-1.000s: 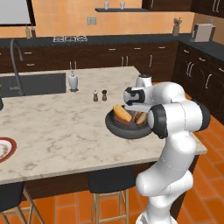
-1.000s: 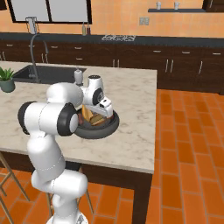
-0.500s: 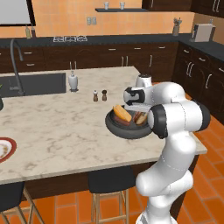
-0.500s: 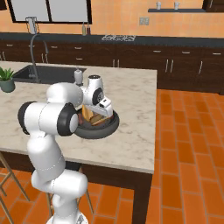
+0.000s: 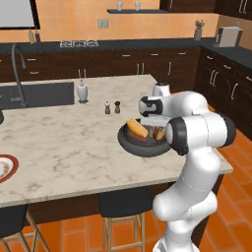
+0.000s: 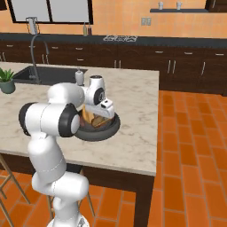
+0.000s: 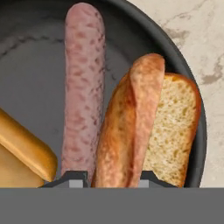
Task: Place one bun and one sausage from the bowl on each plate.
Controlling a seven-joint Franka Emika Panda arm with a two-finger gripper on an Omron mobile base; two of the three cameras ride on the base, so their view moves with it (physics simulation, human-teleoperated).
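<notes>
We see the hand [image 7: 111, 177] lowered into the dark bowl [image 5: 142, 145] near the table's [image 5: 74, 142] right edge, its two fingertips [image 7: 72, 178] closed around the end of a browned sausage on a split bun [image 7: 144, 127]. Another sausage [image 7: 83, 87] lies just beside it; a second bun [image 7: 22, 151] lies at the bowl's other side.

An orange-painted wall [image 5: 128, 24] backs a run of dark brown wooden cabinets [image 5: 147, 66] under a black worktop. A pale marble island counter [image 5: 64, 142] stands in front, with a dark sink [image 5: 39, 93] and curved grey faucet [image 5: 17, 74] at its left. Black-seated wooden stools [image 5: 120, 204] tuck beneath it. The orange terracotta tile floor [image 6: 190, 168] spreads to the right. A dark-framed window [image 6: 48, 11] sits above.
</notes>
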